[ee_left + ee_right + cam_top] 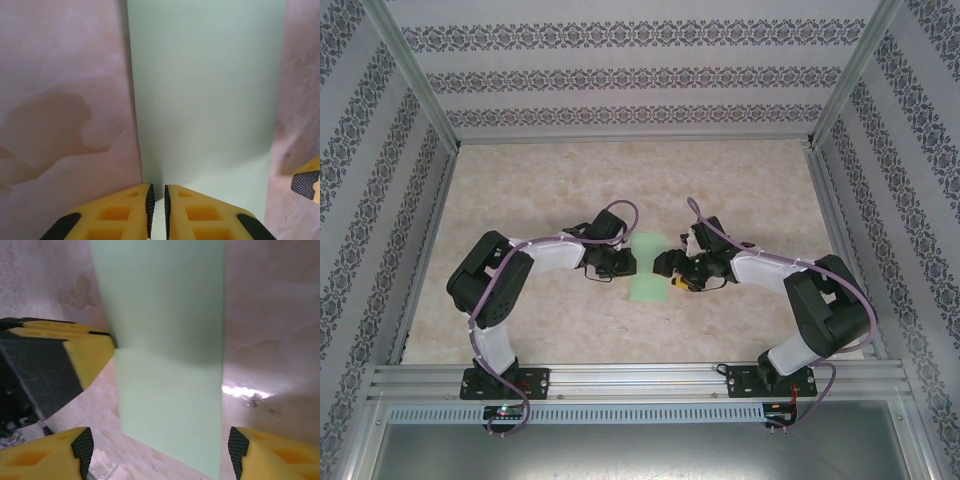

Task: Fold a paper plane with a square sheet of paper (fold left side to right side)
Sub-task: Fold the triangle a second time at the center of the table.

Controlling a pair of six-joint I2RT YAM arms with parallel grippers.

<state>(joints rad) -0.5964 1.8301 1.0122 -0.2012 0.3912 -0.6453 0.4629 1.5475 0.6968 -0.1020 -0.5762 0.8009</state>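
The square sheet of paper (648, 265) is pale mint green and lies as a narrow upright strip on the table between both grippers. A paper plane is out of view. My left gripper (628, 263) is at the strip's left edge. In the left wrist view its yellow jaws (157, 192) are nearly together, with only a thin slit, and their tips sit on the paper (205, 100) near that edge. My right gripper (665, 266) is at the strip's right side. It is open (160, 450), with one pad on each side of the paper (165, 340). The left finger (90, 352) is clear of the paper there.
The tabletop (540, 180) is a beige marble pattern. Aluminium rails (640, 378) run along the near edge, and patterned walls (630, 70) close off the back and sides. Both arm bases are bolted to the near rail.
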